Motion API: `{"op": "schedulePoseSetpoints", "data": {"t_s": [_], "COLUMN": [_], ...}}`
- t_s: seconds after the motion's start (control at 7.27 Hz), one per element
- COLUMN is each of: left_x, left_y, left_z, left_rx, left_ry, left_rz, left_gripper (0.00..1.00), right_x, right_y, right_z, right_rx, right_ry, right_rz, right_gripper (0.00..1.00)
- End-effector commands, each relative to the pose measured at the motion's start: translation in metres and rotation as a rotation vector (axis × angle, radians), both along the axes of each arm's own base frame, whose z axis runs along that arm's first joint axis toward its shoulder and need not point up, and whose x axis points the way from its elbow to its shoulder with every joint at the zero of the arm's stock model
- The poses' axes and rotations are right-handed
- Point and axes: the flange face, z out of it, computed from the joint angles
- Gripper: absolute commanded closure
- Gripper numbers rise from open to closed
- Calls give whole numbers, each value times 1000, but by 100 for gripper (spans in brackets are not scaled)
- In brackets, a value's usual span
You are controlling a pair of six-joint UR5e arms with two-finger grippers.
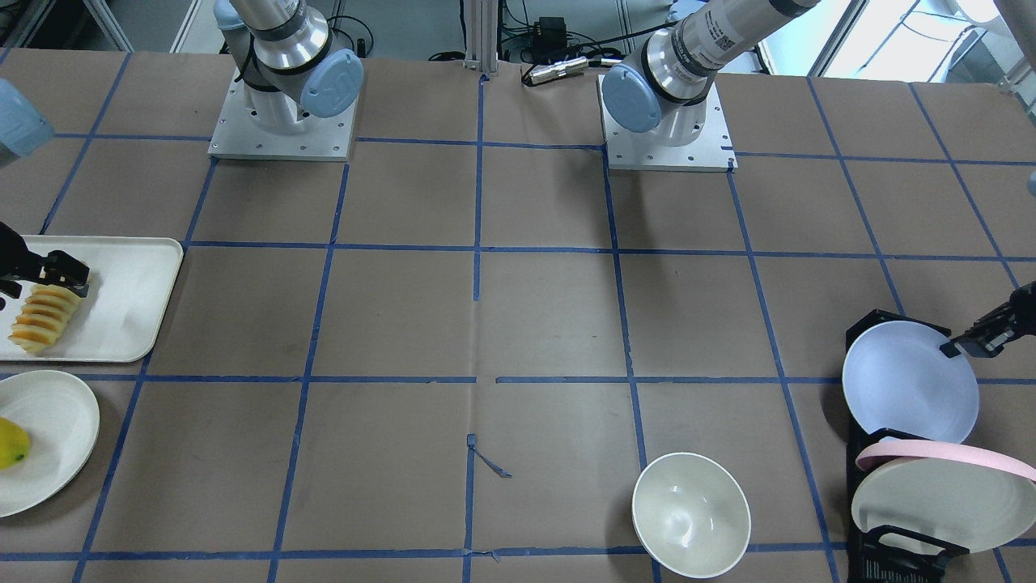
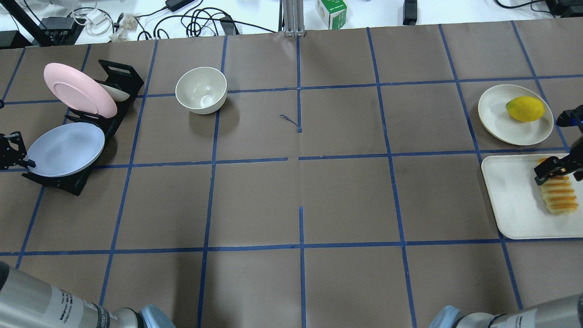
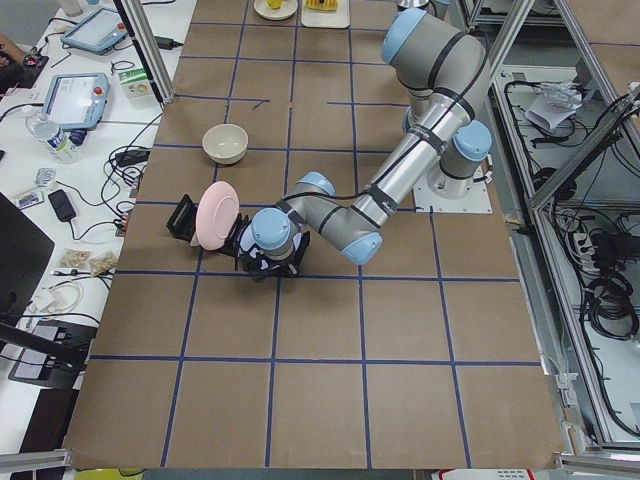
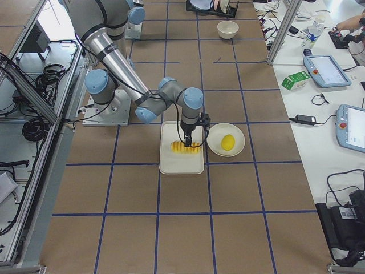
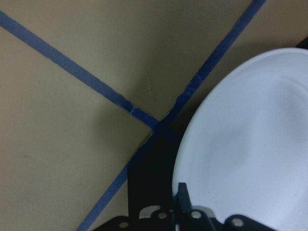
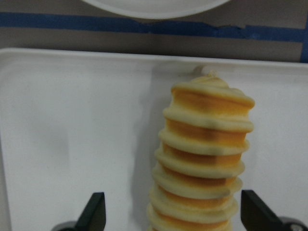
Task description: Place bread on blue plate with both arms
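The bread (image 1: 40, 320) lies on a white tray (image 1: 129, 291); it also shows in the overhead view (image 2: 559, 196) and the right wrist view (image 6: 204, 159). My right gripper (image 2: 553, 168) is open, low over the tray, with one finger on each side of the bread's near end (image 6: 173, 214). The blue plate (image 2: 63, 148) stands tilted in a black rack (image 2: 77, 184). My left gripper (image 1: 967, 340) is at the plate's rim. In the left wrist view one finger (image 5: 183, 197) lies on the plate's face (image 5: 250, 144) near the image's bottom edge, so the jaws look shut on the rim.
A pink-rimmed plate (image 2: 77, 89) stands in the same rack behind the blue one. A cream bowl (image 2: 201, 89) sits near the rack. A cream plate (image 2: 501, 114) holding a yellow-green fruit (image 2: 525, 109) lies beside the tray.
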Motion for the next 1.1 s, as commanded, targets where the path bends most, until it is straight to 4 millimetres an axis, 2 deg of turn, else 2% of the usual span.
{"op": "schedulePoseSetpoints", "data": {"t_s": [0.0, 0.14, 0.28, 0.41, 0.55, 0.69, 0.83, 0.96], "left_x": [-2, -2, -7, -24, -54, -86, -136, -196], "left_y": [4, 7, 13, 26, 40, 44, 39, 36], "left_z": [15, 19, 34, 58, 78, 93, 100, 102], "left_rx": [-3, 2, 9, 49, 95, 93, 109, 125], "left_ry": [-5, 2, 13, 64, 139, 205, 223, 223], "left_rz": [-7, -11, -18, -41, -101, -132, -194, -257], "left_gripper": [100, 100, 100, 100, 100, 100, 100, 100], "right_x": [-10, -11, -12, -12, -12, -12, -12, -13], "right_y": [1, 2, 2, 2, 2, 2, 1, 0], "right_z": [-19, -20, -27, -30, -32, -32, -31, -29], "right_rx": [21, 24, 33, 39, 41, 39, 38, 33], "right_ry": [-12, -5, -11, -15, -17, -18, -17, -16], "right_rz": [-2, 0, 0, 6, 12, 16, 18, 13], "right_gripper": [0, 0, 0, 0, 0, 2, 24, 43]}}
